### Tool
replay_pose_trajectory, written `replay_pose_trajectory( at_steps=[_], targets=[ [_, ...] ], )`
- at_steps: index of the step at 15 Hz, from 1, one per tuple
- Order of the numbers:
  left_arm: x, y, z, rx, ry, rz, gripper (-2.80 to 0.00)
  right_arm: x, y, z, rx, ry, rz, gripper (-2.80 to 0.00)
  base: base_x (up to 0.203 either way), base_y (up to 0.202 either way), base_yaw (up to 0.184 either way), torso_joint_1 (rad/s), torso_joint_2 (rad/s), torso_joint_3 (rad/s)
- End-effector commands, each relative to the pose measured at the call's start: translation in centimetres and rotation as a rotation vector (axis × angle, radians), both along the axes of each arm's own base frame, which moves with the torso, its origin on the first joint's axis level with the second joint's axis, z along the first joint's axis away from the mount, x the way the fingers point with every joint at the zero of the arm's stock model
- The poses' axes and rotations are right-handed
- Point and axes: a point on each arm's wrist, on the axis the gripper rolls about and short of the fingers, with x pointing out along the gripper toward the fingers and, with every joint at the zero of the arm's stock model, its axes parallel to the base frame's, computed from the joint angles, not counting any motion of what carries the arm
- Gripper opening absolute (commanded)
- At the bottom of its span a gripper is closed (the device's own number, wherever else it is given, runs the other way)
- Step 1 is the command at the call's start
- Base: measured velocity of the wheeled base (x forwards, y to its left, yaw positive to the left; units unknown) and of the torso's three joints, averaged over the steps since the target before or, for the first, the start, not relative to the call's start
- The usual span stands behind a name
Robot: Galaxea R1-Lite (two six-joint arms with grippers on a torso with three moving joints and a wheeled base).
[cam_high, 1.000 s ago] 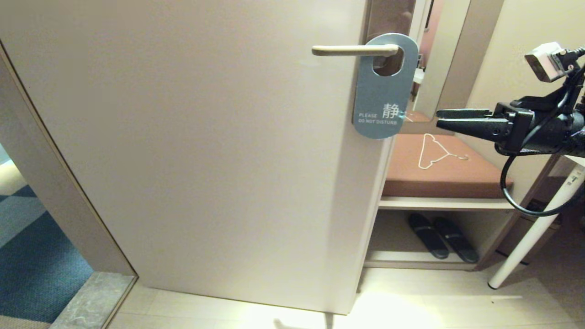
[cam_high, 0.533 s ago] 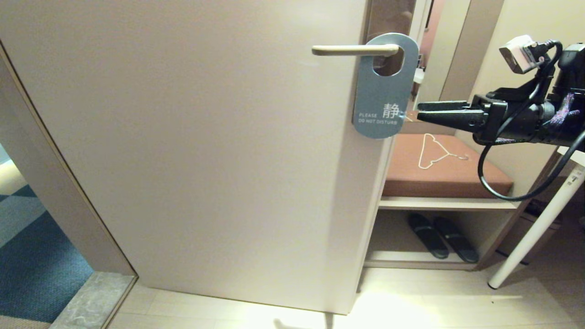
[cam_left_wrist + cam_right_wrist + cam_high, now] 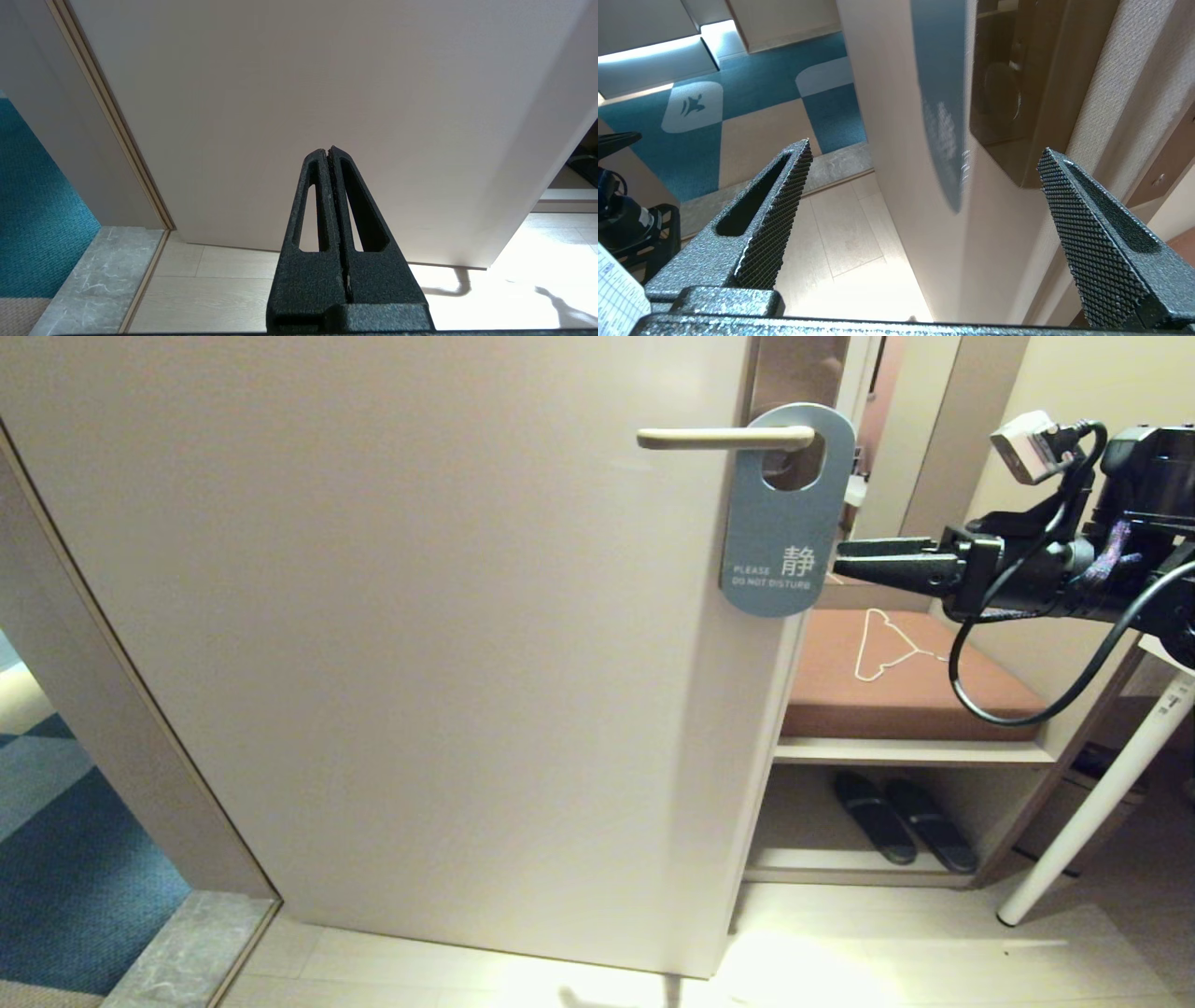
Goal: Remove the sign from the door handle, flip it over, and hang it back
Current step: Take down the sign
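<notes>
Closing in from a second ago, the right hand (image 3: pixel 837 560) has slid leftward until its tips sit just beside the sign's lower right edge. Nearest the robot, the left hand (image 3: pixel 330 151) is parked low before the door (image 3: pixel 420 644), fingers pressed together and holding nothing. Further out, the right hand's fingers stand wide apart, and in its wrist view the sign (image 3: pixel 941 116) shows edge-on between them. The sign (image 3: pixel 786 513) hangs blue-grey side out, DO NOT DISTURB, its oval hole over the door handle (image 3: pixel 719 438). Removal looks barely begun: next comes pinching that lower edge, then sliding the sign off the lever's free end.
</notes>
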Motion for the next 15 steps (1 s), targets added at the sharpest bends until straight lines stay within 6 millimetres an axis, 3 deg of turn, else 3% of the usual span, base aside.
replay_pose_trajectory(
  at_steps=[1, 15],
  targets=[
    [0.0, 0.0, 0.0, 0.000, 0.001, 0.001, -2.80, 0.6, 0.5, -0.2, 0.001, 0.002, 0.019, 0.00, 0.000, 0.000, 0.000, 0.000, 0.00, 0.000],
    [0.0, 0.0, 0.0, 0.000, 0.002, 0.000, -2.80, 3.8, 4.3, -0.2, 0.021, -0.005, 0.114, 0.00, 0.000, 0.000, 0.000, 0.000, 0.00, 0.000]
  ],
)
